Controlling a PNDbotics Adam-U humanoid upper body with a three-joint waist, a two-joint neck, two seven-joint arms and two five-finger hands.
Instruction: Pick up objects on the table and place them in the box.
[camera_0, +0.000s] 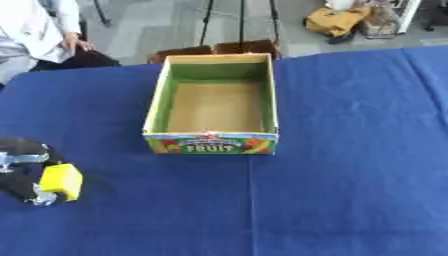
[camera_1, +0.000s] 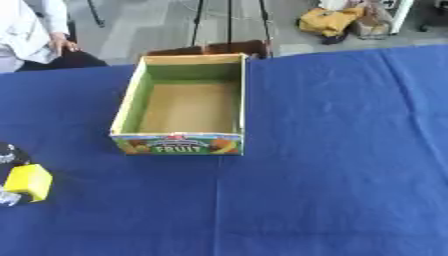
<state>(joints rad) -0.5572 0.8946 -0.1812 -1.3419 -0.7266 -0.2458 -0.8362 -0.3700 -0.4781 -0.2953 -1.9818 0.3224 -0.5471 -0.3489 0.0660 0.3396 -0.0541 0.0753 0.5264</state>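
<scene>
Blue cloth-covered table (camera_0: 350, 165) fills most of both views, w/ a crease running down from the box front toward the near edge.

Cardboard box (camera_0: 213, 142) sits centre-far on the table, open top, long axis running left to right. Green inner walls, brown floor, colourful front panel reading "FRUIT". Nothing visible inside it.

Left hand (camera_0: 26, 172) comes in at the lower-left edge, black w/ silver bits, best seen in left eye view; right eye view shows only a sliver of it at the frame edge. Fingers curl round a yellow block (camera_0: 61, 181), so the hand is closed on it. Block sits at the hand's right side, touching it, w/ black hand parts above and left of it and a silver piece just below-left. Block looks boxy, slightly tilted. Can't tell if the block is lifted off the cloth or resting on it; a dark shadow lies just right of it.

Block + hand are well apart from the box: down and to the left of its front-left corner, open blue cloth between them.

Right hand shows in neither view.

Far edge, beyond table: a person in white at upper left, not touching anything on the table; tripod legs and a yellow bag on the floor.
</scene>
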